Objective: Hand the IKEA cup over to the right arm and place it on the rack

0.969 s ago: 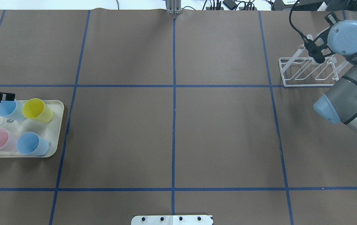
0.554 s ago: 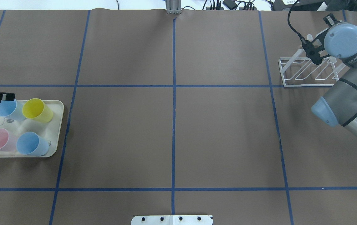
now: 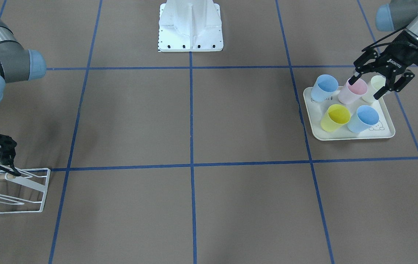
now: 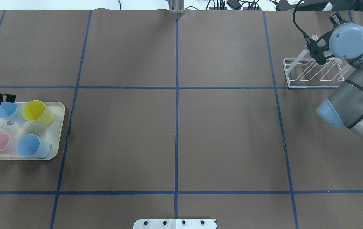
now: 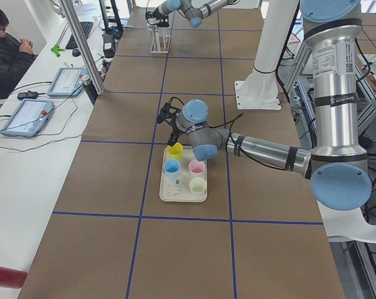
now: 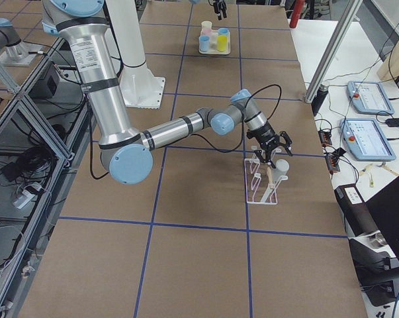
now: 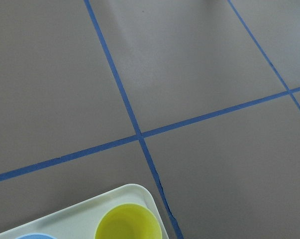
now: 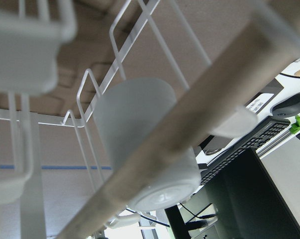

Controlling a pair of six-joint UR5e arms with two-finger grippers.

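A robotics lab: a desk (image 4: 232,47) papered brown and gridded with blue tape (image 4: 177,127), teach pendants (image 5: 27,116) on the white side bench (image 5: 19,205) at left.

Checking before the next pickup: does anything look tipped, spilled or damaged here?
Nothing is tipped or spilled; all five cups stand upright on the tray. The one oddity is a small crack or wrinkle along the blue tape line beside the tray's corner.

— What carries everything?
— A brown table (image 4: 121,140), crossed by blue tape lines (image 4: 176,127).
— And directly on it?
— My white base plate (image 4: 175,224) at mid-edge, a cream tray (image 4: 61,127) at my left end, and the white wire rack (image 4: 315,85) far right.
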